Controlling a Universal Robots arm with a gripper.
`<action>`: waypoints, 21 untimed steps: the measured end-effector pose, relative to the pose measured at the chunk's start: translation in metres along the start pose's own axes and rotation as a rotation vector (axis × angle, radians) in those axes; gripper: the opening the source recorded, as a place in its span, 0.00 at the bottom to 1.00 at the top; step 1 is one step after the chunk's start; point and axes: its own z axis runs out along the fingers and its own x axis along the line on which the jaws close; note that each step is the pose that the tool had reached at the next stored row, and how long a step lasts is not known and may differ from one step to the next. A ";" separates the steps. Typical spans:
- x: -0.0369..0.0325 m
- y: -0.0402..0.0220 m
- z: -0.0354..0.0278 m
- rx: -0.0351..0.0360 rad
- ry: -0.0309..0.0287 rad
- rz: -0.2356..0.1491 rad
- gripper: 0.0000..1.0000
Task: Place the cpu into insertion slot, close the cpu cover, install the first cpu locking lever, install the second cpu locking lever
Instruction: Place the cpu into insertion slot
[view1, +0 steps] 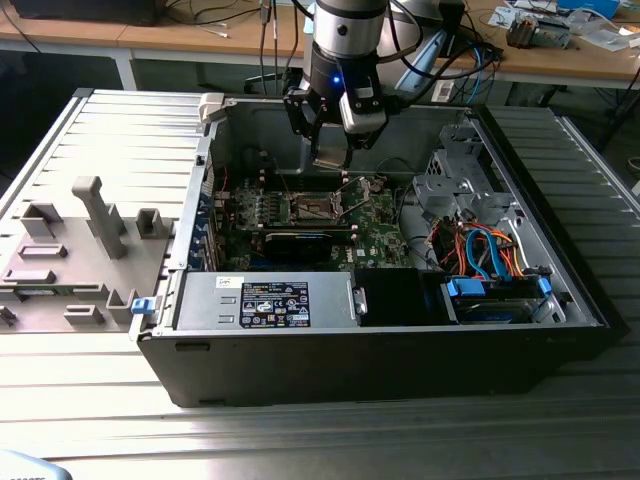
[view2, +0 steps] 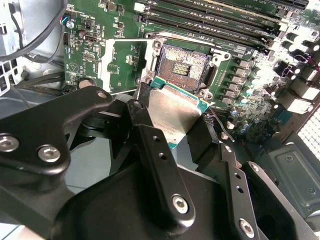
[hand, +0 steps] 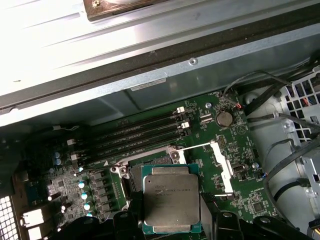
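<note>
**cpu (view2: 175, 107) held over insertion slot (view2: 182, 64) — first step in hand**

The gripper (view2: 175, 122) clamps the cpu by two opposite edges. It hangs well above the insertion slot, apart from it as far as shows. The cpu cover (view2: 106, 65) lies flipped open beside the slot. In the exterior view the arm reaches into the far part of the computer case (view1: 300, 360). Judgement: nothing is seated yet — seating calls for squaring the chip to the socket rim and a gentle, level descent.
</note>
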 end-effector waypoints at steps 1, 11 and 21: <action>0.0000 0.0000 0.0000 0.0000 0.0000 0.001 0.55; 0.0000 -0.0001 0.0008 -0.0002 -0.0015 0.017 0.55; 0.0000 -0.0001 0.0012 -0.0004 -0.0021 0.024 0.55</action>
